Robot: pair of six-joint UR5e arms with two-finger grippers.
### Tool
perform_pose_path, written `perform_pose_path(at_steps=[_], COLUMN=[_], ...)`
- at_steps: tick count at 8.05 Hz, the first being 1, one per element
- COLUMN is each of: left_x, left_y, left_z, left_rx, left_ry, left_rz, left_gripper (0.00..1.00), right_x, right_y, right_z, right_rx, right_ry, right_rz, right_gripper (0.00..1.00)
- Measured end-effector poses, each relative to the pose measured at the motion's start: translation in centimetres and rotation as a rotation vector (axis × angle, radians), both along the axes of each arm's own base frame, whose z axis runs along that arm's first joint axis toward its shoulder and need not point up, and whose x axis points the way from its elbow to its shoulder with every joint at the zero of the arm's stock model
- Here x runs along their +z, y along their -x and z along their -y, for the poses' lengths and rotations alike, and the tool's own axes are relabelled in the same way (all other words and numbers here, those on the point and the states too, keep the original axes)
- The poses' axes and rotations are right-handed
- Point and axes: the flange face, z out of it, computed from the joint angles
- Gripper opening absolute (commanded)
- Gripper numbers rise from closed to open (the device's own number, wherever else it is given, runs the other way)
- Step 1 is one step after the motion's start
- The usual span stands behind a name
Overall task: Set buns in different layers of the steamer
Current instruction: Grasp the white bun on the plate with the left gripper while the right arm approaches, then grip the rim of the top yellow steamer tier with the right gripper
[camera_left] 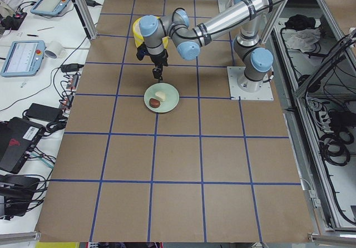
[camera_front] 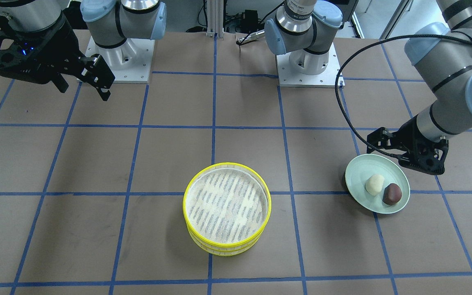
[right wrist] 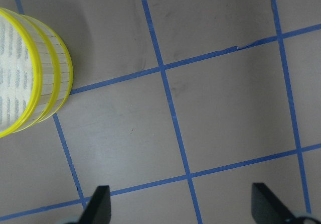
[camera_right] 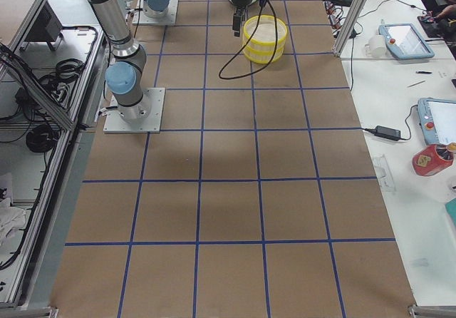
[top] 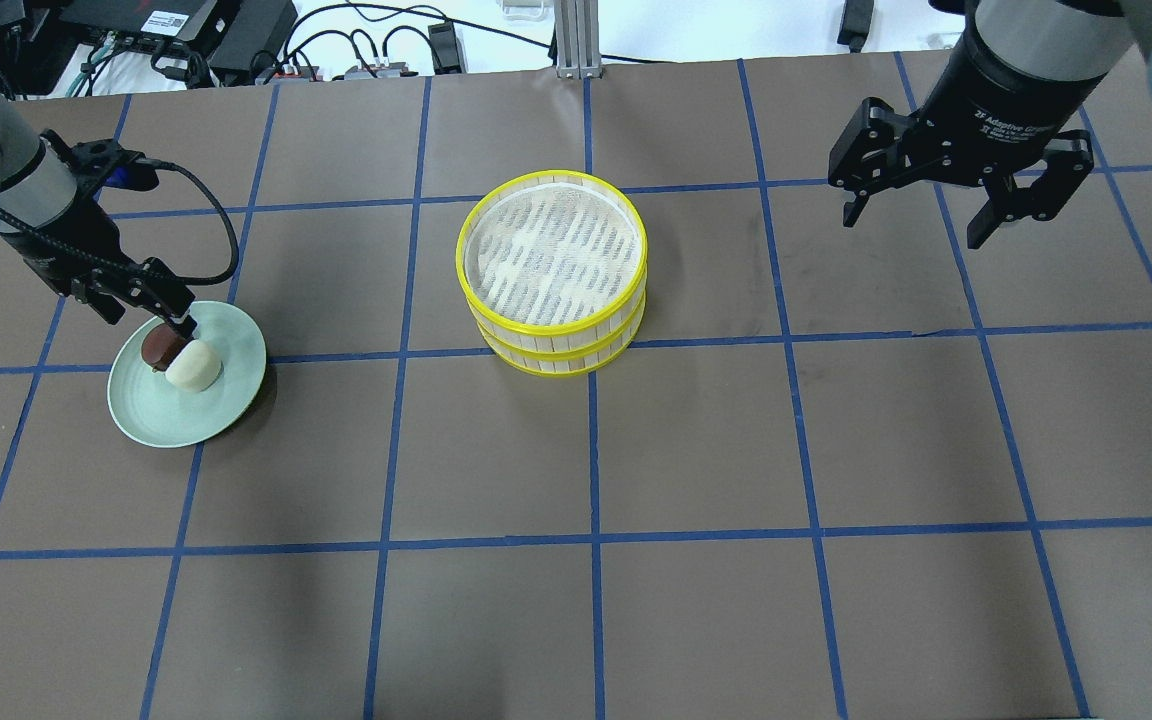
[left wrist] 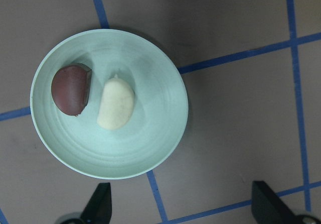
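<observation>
The cream-white bun [left wrist: 116, 104] and the dark reddish-brown bun [left wrist: 70, 90] lie side by side on a pale green plate [left wrist: 125, 148], which is on the table's left in the overhead view [top: 156, 415]. My left gripper [top: 144, 315] hovers open and empty over the plate's far edge, off to the side of both buns. The steamer [top: 556, 335], a stack of yellow-rimmed trays with a mesh liner, stands at the table's middle with its top tray empty. My right gripper [top: 914, 222] hangs open and empty, high to the steamer's right.
The table is brown paper with a blue tape grid. The two arm bases [camera_front: 121, 61] stand at the robot's edge. A black cable [camera_front: 342, 110] loops from the left arm near the plate. The steamer's side wall [right wrist: 55, 78] shows at the right wrist view's left edge.
</observation>
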Motion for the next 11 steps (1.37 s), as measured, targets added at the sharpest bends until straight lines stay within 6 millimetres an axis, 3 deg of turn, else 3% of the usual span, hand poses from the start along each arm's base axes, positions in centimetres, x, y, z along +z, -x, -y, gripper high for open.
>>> perform_pose_path(at_steps=[2, 4, 8, 9, 11], left_x=[-4.5, -8.4, -12.1, -12.4, -12.7], left_y=[-1.5, -2.3, -2.6, -2.5, -2.7], left_z=[2.0, 3.5, 3.9, 3.7, 3.5], left_rx=[-0.054, -0.068, -0.071, -0.072, -0.077], left_ry=[-0.015, -0.027, -0.062, -0.069, -0.087], left_rz=[0.001, -0.003, -0.01, -0.011, 0.012], left_gripper=[0.93, 0.92, 0.89, 0.87, 0.82], right_x=[-0.5, -0.9, -1.3, -2.1, -5.8], right_y=[0.0, -0.1, -1.2, -2.9, -8.6], right_z=[1.3, 4.2, 6.0, 6.7, 8.5], right_rx=[-0.017, -0.055, -0.08, -0.09, -0.088], right_ry=[0.013, 0.03, 0.042, 0.055, 0.062], right_rz=[0.001, 0.001, 0.011, 0.014, 0.011], right_gripper=[1.0, 1.0, 0.99, 0.99, 0.99])
